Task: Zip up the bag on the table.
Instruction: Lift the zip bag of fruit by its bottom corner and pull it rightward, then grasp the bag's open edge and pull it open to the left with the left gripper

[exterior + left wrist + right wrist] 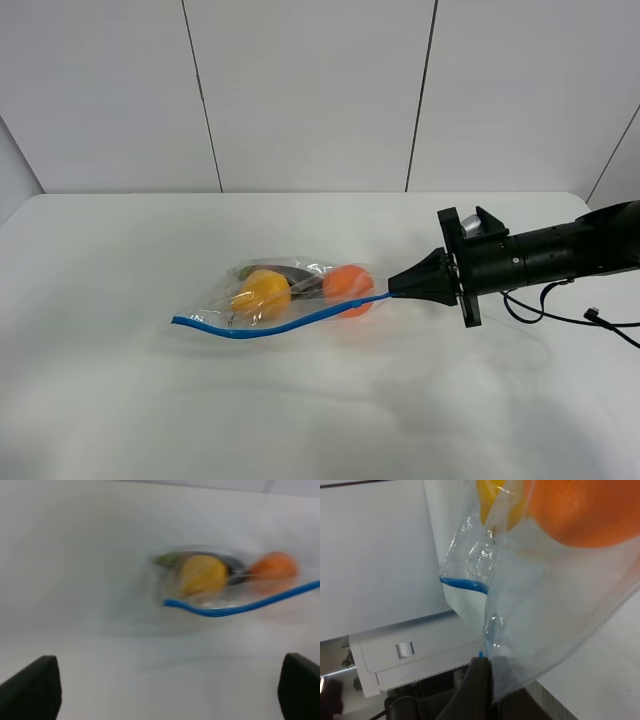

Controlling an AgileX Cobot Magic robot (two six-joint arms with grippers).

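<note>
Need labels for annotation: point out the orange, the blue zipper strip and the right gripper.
orange [349,288], exterior high view, fruit's middle.
blue zipper strip [300,321], exterior high view, mid-length.
right gripper [395,289], exterior high view, fingertips.

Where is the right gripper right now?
In the exterior high view the right gripper is right of centre over the table, shut on the blue zipper strip at the right end of the bag, beside the orange.
</note>
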